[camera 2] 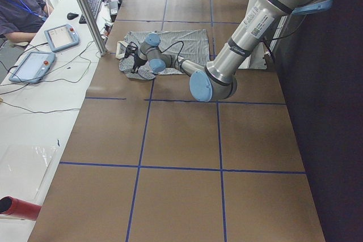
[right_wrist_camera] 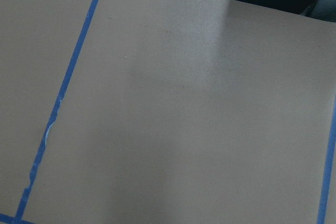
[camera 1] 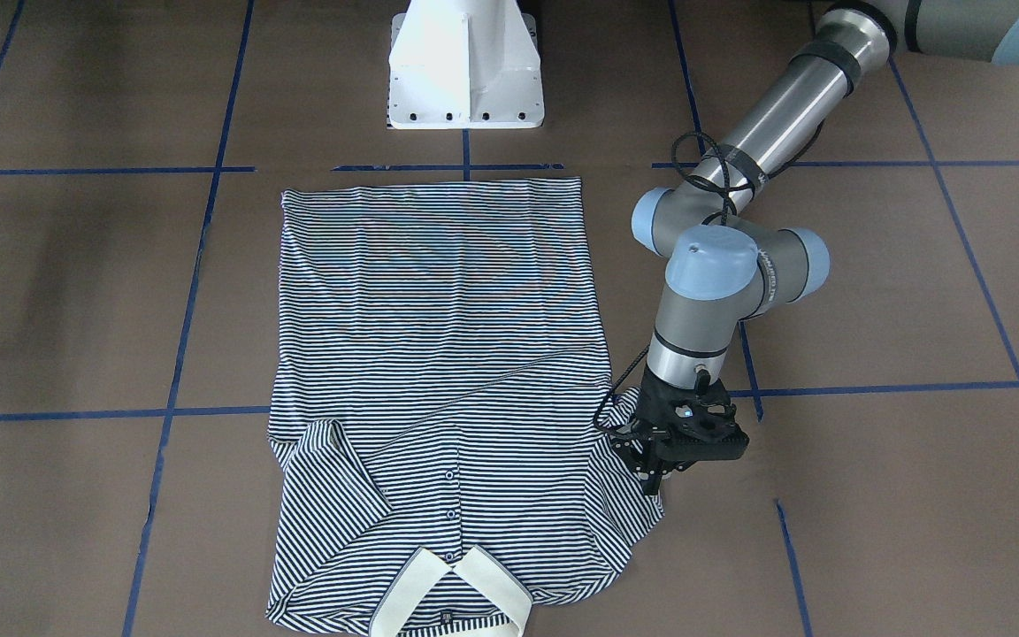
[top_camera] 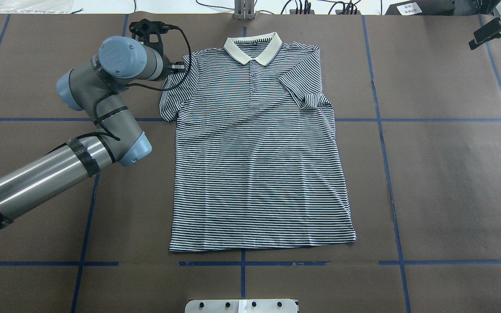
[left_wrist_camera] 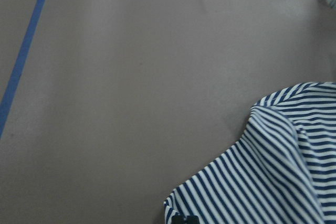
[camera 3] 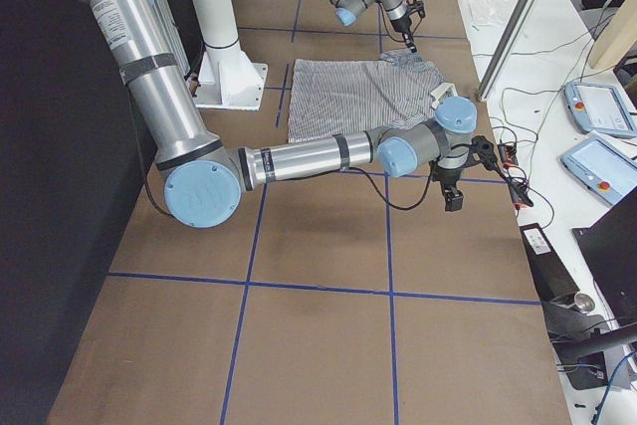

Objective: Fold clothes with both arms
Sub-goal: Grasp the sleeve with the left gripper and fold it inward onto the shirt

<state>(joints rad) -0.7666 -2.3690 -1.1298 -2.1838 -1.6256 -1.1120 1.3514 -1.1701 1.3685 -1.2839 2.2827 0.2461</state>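
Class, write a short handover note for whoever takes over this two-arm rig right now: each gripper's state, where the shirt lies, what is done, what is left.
Left gripper: low at the left sleeve, which lies spread out; I cannot tell whether the jaws are shut on it.
Right gripper: over bare table, clear of the shirt, nothing seen in it; jaws open.
Polo shirt: flat, front up, collar away from the robot.
Done: right sleeve folded in over the chest.
Left: likely the left sleeve, then the body folds.
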